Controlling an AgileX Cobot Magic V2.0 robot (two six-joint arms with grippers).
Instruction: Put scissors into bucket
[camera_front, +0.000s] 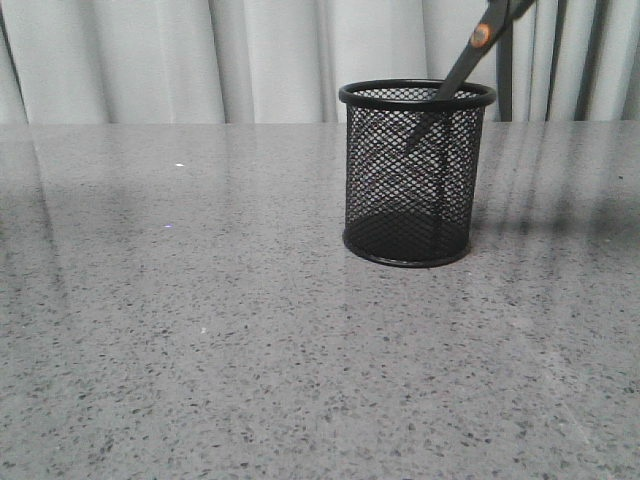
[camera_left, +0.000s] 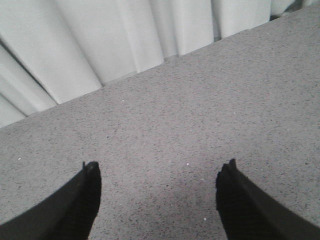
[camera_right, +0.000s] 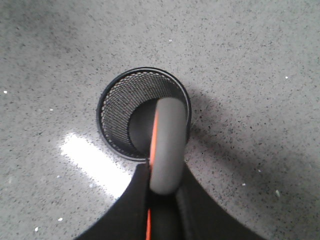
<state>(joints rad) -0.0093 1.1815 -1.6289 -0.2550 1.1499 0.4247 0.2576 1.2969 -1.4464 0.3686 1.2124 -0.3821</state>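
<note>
The black wire-mesh bucket (camera_front: 414, 175) stands upright on the grey speckled table, right of centre. The scissors (camera_front: 468, 58) hang tilted from the top right, orange pivot above the rim, blade tips inside the bucket's mouth. In the right wrist view the bucket (camera_right: 116, 114) lies straight below, and the scissors' grey, orange-lined handle (camera_right: 166, 145) is pinched between the fingers of my right gripper (camera_right: 164, 175). My left gripper (camera_left: 159, 172) is open and empty over bare table; it is out of the front view.
White curtains (camera_front: 200, 55) hang behind the table's far edge. The grey speckled tabletop (camera_front: 200, 330) spreads left of and in front of the bucket. A bright glare patch (camera_right: 92, 162) lies on the table beside the bucket.
</note>
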